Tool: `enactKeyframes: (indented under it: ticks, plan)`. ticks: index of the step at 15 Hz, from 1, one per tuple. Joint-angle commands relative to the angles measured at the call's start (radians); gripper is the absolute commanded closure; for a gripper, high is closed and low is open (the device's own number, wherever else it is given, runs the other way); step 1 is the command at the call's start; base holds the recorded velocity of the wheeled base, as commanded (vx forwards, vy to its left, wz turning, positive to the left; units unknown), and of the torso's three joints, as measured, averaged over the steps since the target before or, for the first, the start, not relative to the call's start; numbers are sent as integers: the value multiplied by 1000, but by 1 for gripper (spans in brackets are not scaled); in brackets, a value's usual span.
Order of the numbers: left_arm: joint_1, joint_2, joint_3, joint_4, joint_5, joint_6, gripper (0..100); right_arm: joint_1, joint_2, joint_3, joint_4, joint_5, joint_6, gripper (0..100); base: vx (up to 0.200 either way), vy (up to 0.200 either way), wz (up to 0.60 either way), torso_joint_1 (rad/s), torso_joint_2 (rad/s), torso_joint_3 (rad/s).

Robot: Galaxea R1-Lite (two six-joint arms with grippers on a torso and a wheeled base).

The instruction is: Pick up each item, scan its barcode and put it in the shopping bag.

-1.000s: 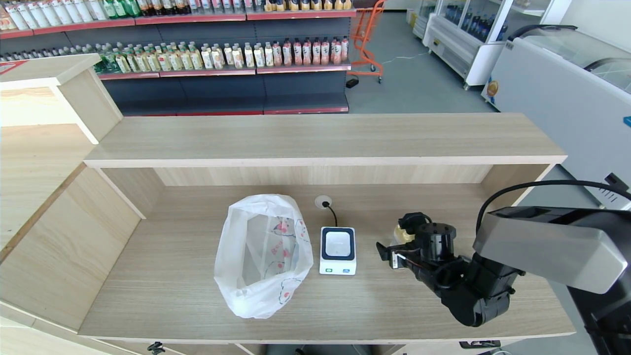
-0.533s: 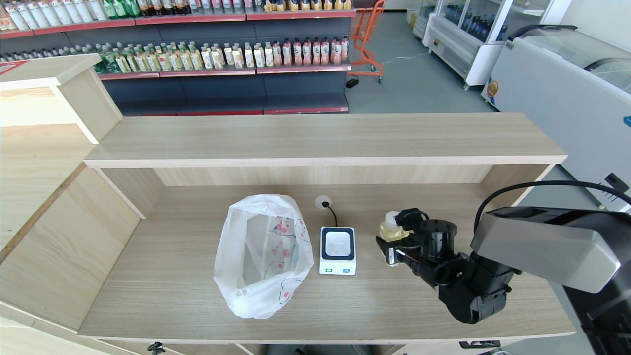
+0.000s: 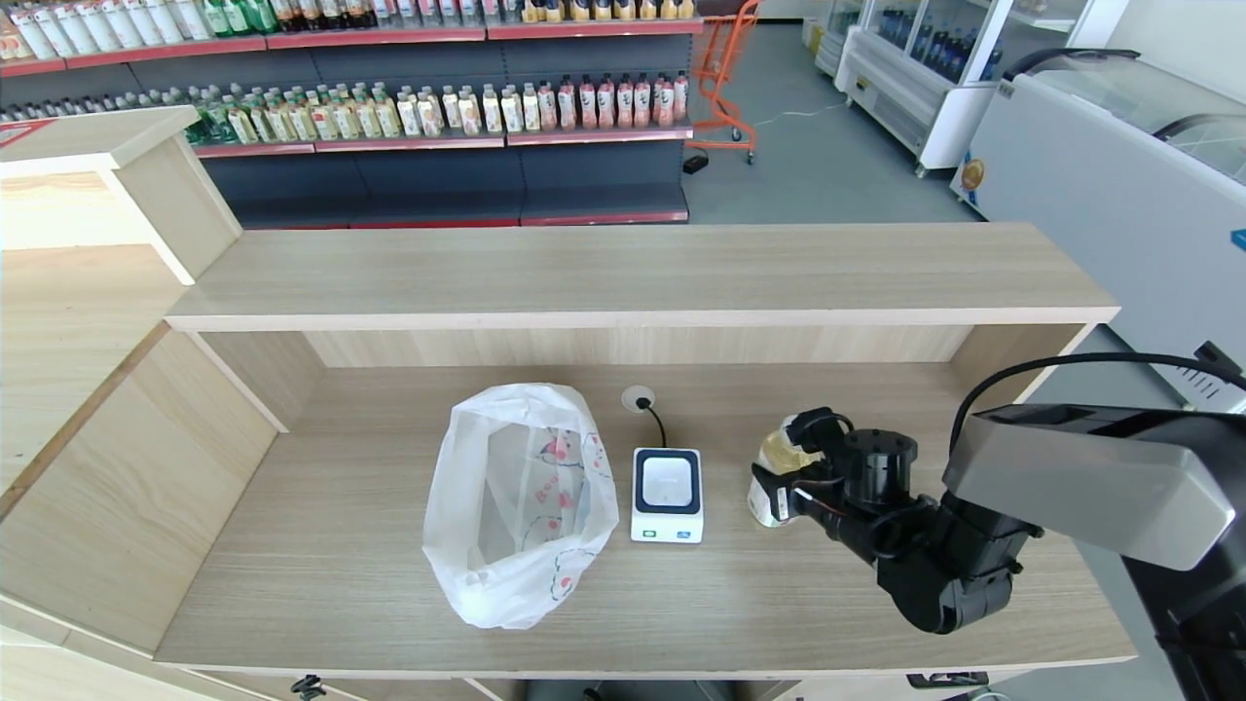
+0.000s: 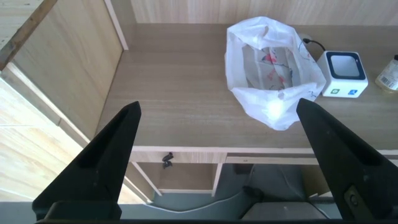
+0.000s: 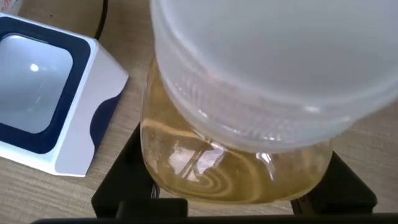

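A small bottle (image 3: pixel 776 479) of pale yellow liquid with a white cap leans just right of the scanner (image 3: pixel 667 493). My right gripper (image 3: pixel 785 458) is shut on it. In the right wrist view the bottle (image 5: pixel 236 162) sits between dark fingers (image 5: pixel 121 190), with the scanner (image 5: pixel 37 124) beside it. The white shopping bag (image 3: pixel 521 501) lies open on the counter, left of the scanner. My left gripper (image 4: pixel 219 107) hangs open and holds nothing, off the counter's front, looking at the bag (image 4: pixel 273 68), the scanner (image 4: pixel 345 73) and the bottle (image 4: pixel 390 70).
The scanner's black cable (image 3: pixel 654 421) runs back to a port in the counter. A raised wooden ledge (image 3: pixel 642 282) walls the back and side panels close the left and right. Bare counter (image 3: pixel 321 555) lies left of the bag.
The right gripper has drawn slightly back and to the right with the bottle. The bottle, mostly hidden a second ago, now shows more and leans.
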Motion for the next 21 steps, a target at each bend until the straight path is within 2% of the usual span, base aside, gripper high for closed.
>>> enactKeyframes:
  ticks: [1,4,5,6,7,10,12,17,21]
  plan:
    - [0,0,0,0,0,0,0,-23,-83,17,-3,68,4,100,0,0,0,0,0,0]
    - [0,0,0,0,0,0,0,-69,-331,101,132,292,75,100,0,0,0,0,0,0]
    - [0,0,0,0,0,0,0,-94,-428,118,223,387,92,100,0,0,0,0,0,0]
    - [0,0,0,0,0,0,0,-126,-604,130,445,595,129,100,0,0,0,0,0,0]
    - [0,0,0,0,0,0,0,-138,-689,132,555,711,148,100,0,0,0,0,0,0]
    - [0,0,0,0,0,0,0,-106,-885,153,741,947,242,100,0,0,0,0,0,0]
    - [0,0,0,0,0,0,0,-38,-962,165,801,984,285,100,0,0,0,0,0,0]
    - [0,0,0,0,0,0,0,90,-960,164,805,986,296,100,0,0,0,0,0,0]
    - [0,0,0,0,0,0,0,107,-933,150,804,983,293,100,0,0,0,0,0,0]
